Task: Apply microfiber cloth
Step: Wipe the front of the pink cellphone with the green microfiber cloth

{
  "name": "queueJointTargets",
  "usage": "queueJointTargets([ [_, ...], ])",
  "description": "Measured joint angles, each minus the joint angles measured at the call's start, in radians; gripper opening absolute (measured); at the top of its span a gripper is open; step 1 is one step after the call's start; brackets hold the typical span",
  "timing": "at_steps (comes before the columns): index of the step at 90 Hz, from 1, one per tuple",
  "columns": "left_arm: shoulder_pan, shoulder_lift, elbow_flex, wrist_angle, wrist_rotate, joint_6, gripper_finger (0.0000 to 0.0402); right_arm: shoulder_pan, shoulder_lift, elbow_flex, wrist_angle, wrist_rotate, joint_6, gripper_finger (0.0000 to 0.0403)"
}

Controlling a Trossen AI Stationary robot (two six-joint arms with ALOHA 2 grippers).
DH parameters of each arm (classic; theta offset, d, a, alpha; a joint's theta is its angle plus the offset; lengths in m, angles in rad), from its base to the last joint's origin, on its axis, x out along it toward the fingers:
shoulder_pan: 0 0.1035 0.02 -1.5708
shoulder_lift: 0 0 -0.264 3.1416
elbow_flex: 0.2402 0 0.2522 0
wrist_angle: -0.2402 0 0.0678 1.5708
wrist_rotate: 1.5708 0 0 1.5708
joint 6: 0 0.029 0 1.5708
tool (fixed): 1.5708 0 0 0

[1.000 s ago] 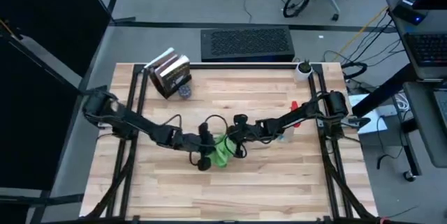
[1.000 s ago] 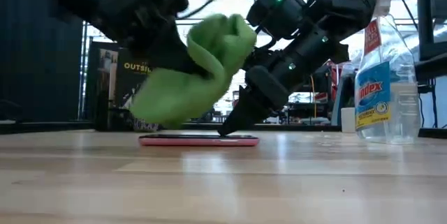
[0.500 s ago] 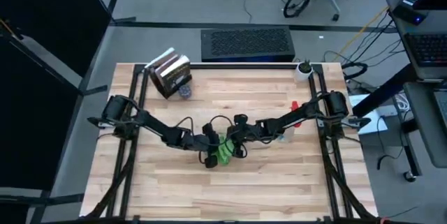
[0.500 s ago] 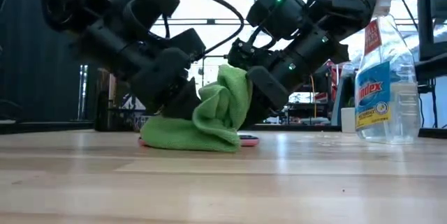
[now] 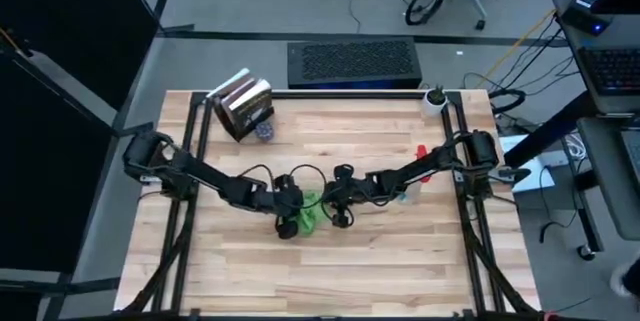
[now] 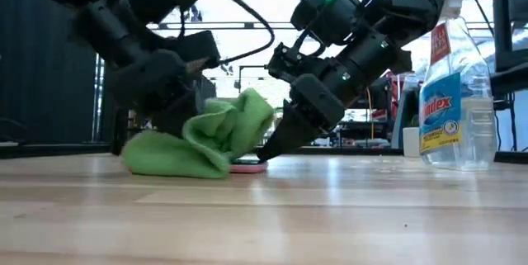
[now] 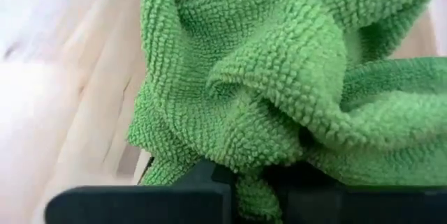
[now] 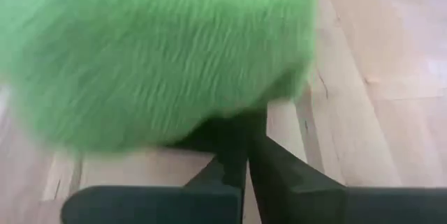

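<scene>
Lay bunched near centre of the surface point(image 5: 400, 251), toward 6 o'clock: green cloth point(image 6: 202, 137), soft, light, floppy, best pinched at a fold. Pinched by left end effector point(image 5: 290, 213). Right end effector point(image 6: 266, 153) pressed together, tip down at its 3 o'clock edge.

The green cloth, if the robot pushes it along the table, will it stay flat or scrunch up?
Probably scrunch. The microfiber cloth already lies in soft folds and bunches where the left gripper holds it, so it looks floppy, not stiff. Its looped, fuzzy surface likely grips the wooden table a little, so it would drag and crumple rather than slide. It looks light too.
</scene>
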Motion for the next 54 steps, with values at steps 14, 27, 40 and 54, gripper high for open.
queueJointTargets([
  [14, 0.0, -0.055, -0.004, -0.013, -0.006, 0.008, 0.0012, 0.0, 0.002, -0.003, 0.018, 0.002, 0.0, 0.0],
  [27, -0.004, -0.128, 0.042, -0.136, -0.018, 0.001, 0.0012, 0.0, 0.002, -0.002, 0.016, 0.003, -0.002, 0.0],
  [40, -0.021, -0.225, 0.116, -0.353, -0.07, -0.002, 0.0012, 0.0, 0.002, -0.002, 0.027, 0.003, -0.003, 0.0],
  [54, -0.034, -0.302, 0.118, -0.567, -0.126, -0.075, 0.0012, 0.0, 0.002, -0.002, 0.034, 0.005, 0.004, 0.0],
])
